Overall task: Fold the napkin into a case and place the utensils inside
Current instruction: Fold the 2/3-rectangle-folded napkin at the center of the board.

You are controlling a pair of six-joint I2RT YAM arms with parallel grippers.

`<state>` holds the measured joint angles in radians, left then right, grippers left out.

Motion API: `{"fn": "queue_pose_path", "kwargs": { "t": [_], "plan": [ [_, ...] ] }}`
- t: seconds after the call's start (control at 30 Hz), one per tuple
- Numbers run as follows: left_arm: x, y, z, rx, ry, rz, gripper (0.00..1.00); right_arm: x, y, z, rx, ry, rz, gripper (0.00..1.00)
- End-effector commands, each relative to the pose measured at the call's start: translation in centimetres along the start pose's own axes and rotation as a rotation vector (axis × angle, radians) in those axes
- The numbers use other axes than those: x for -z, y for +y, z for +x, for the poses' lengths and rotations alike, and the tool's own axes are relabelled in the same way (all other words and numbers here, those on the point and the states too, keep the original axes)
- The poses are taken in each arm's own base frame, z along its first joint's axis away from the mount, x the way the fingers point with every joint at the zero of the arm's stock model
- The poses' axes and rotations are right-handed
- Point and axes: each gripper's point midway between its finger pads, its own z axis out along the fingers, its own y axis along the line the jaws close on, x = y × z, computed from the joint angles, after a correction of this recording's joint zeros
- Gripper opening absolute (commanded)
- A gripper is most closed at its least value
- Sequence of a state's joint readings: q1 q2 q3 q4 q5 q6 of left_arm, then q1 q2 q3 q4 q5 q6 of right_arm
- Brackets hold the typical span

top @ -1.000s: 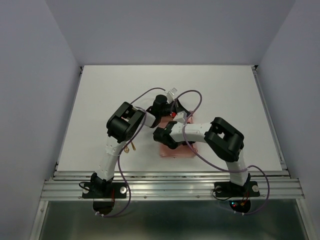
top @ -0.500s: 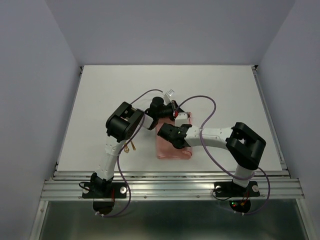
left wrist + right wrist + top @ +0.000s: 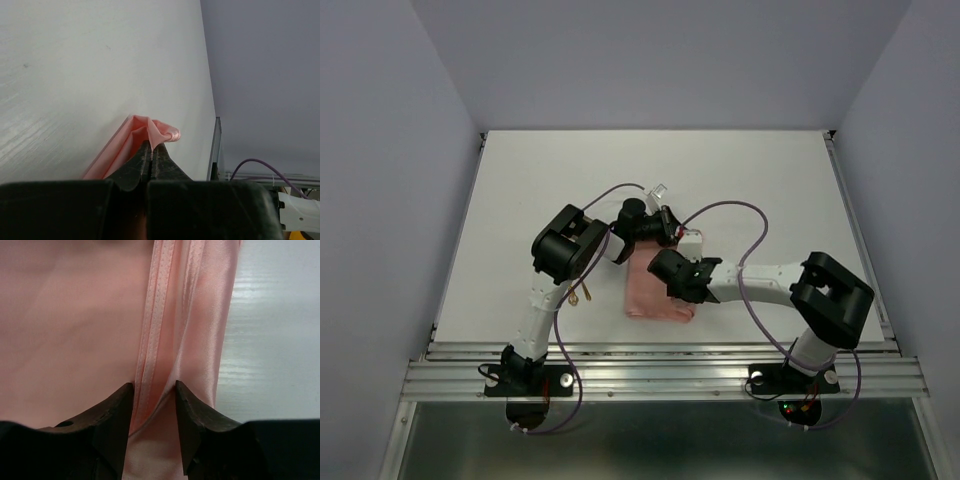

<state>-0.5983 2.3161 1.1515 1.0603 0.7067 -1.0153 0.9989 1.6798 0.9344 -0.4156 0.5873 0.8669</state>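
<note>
top external view: the salmon-pink, satiny cloth napkin (image 3: 650, 300), already a broad layered rectangle, lies on the white table (image 3: 520, 190) between the arms. the left gripper (image 3: 662, 230) is at its far end, the right gripper (image 3: 678, 280) is over its right edge, and the slender gold metal utensils (image 3: 582, 293) lie just to its left. left wrist view: the left gripper (image 3: 151, 146) is clamped shut on a bunched corner; i'd hold that taut. right wrist view: the right gripper (image 3: 152, 390) stands part open astride the hemmed fold, gripping nothing i can see; better to press along the hem than drag it.
</note>
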Motion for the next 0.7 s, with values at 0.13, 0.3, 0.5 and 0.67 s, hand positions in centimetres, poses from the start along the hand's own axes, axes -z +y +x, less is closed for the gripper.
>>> {"fn": "queue_pose_path", "kwargs": {
  "t": [0.13,0.3,0.5,0.67],
  "plan": [
    [1.1,-3.2,-0.3,-0.099,0.014,0.082,0.00,5.6,0.6,-5.6,-0.177,-0.131,-0.240,0.49],
    [1.1,-3.2,-0.2,-0.106,0.021,0.086,0.00,6.2,-2.1,-7.5,-0.307,-0.160,-0.264,0.50],
    [1.2,-3.2,-0.1,-0.110,0.024,0.088,0.00,4.0,-5.6,-7.5,-0.530,-0.122,-0.228,0.35],
    [1.2,-3.3,0.0,-0.112,0.030,0.091,0.00,2.3,-4.5,-7.0,-0.526,-0.048,-0.264,0.19]
  ]
}}
